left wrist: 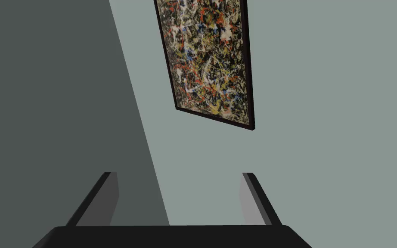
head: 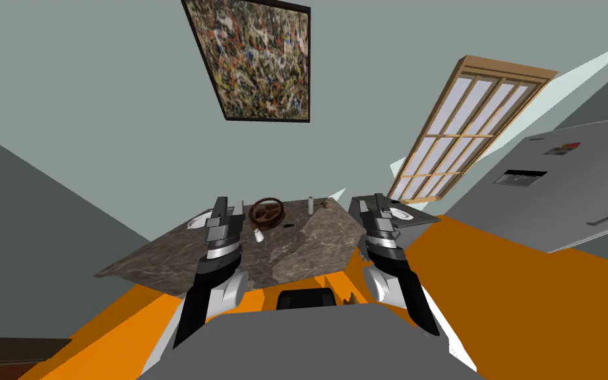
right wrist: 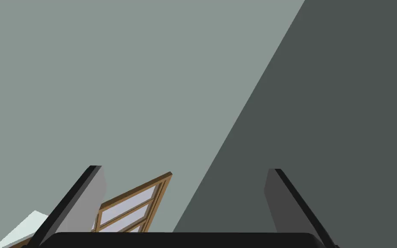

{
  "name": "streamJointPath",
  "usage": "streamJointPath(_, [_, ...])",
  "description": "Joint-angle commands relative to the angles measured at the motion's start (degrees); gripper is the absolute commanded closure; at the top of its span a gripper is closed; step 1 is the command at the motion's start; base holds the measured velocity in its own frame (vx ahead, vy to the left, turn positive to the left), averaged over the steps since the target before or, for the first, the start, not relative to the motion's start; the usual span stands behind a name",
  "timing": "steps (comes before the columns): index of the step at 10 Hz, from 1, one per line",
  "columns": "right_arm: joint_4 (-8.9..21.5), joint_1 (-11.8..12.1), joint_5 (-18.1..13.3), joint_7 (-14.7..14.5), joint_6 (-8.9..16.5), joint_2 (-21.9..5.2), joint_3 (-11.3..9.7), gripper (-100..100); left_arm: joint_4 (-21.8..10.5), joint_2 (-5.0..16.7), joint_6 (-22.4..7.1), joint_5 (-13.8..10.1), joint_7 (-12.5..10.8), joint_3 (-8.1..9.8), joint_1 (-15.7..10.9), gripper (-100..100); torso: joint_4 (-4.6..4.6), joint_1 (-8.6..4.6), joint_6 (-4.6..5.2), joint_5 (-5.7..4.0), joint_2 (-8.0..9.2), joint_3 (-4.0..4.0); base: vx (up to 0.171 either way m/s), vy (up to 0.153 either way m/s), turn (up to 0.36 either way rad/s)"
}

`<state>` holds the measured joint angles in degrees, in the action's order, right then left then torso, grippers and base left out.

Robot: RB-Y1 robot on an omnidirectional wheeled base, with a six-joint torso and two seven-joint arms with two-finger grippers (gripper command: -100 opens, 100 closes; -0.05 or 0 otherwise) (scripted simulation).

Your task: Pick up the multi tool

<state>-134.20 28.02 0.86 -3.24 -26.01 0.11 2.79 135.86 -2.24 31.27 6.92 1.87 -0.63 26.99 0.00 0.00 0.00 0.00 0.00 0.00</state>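
A grey refrigerator (head: 560,191) stands to the right, its door stickers too small to read. Ahead is a marbled table (head: 164,257). The left gripper (head: 227,206) and right gripper (head: 370,201) hover over its two sides, fingers spread, holding nothing. The small dark multi tool (head: 287,225) lies mid-table, just beside a brown bowl (head: 267,212).

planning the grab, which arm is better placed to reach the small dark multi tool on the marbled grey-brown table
Left, probably. The small dark multi tool lies on the marbled grey-brown table, somewhat nearer the left gripper than the right gripper. Both are open and empty.
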Motion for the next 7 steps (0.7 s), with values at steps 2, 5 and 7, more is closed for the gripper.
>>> streamJointPath(2, [0.00, -0.01, 0.00, 0.00, 0.00, 0.00, 0.00, 0, -0.62, 4.26, -1.65, -0.17, 0.13, 0.68, -1.56, -100, 0.00, 0.02, 0.02, 0.00, 0.03, 0.01, -0.015, 0.006, -0.125])
streamJointPath(5, [0.00, -0.01, 0.00, 0.00, 0.00, 0.00, 0.00, 0, -2.21, 9.03, -5.92, -0.52, 0.32, 2.33, -5.23, -100, 0.02, 0.08, 0.03, 0.02, 0.11, 0.06, -0.034, 0.015, -0.232])
streamJointPath(7, [0.00, -0.01, 0.00, 0.00, 0.00, 0.00, 0.00, 0, -3.75, 11.41, -9.37, -0.80, 0.37, 3.88, -8.57, -100, 0.04, 0.12, 0.03, 0.02, 0.17, 0.09, -0.057, 0.027, -0.286])
